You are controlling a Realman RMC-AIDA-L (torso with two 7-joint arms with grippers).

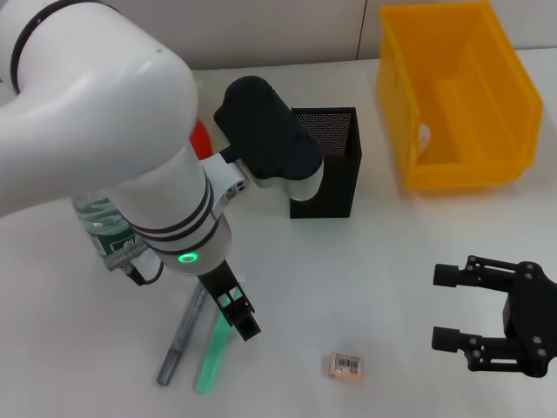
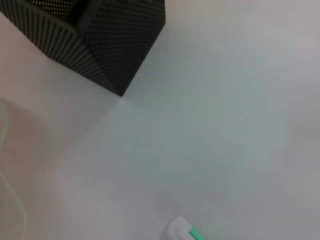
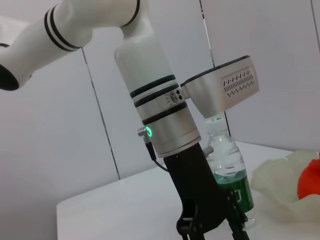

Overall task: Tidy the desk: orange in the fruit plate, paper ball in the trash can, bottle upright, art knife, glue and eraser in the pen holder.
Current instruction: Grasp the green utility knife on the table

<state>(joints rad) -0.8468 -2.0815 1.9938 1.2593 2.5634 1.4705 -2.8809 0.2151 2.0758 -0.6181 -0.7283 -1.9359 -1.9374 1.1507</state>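
**Desk inventory: left arm over the knife and glue**

While our left gripper (image 1: 237, 312) hangs low over the desk, fingers pointing down just above the green stick, its fingers stand wide open.

- Green stick (image 1: 211, 357), probably the glue: lies flat near the front of the desk; its white end also shows in the left wrist view.
- Grey pen-shaped tool (image 1: 182, 335), likely the art knife: flat, just beside the green stick, on its left.
- Eraser (image 1: 345, 365): flat, sticker up, well apart from both sticks, between the two grippers.
- Pen holder (image 1: 332, 165): upright behind our left arm; we see nothing inside it.
- Bottle (image 3: 228, 172): standing upright, mostly hidden behind our left arm in the head view.
- Orange (image 3: 309, 181): resting in the fruit plate (image 3: 280, 181).
- Trash can (image 1: 459, 100): far right; a small white scrap shows by its inner wall, possibly the paper ball.
- Right gripper (image 1: 446, 306): idle at the front right, fingers spread, holding nothing.

We judge the fruit, bottle and paper steps done and the pen-holder items still on the desk. Next we need to descend onto the green stick, pinch it across its narrow width, lift it, then carry it back over the holder's mouth
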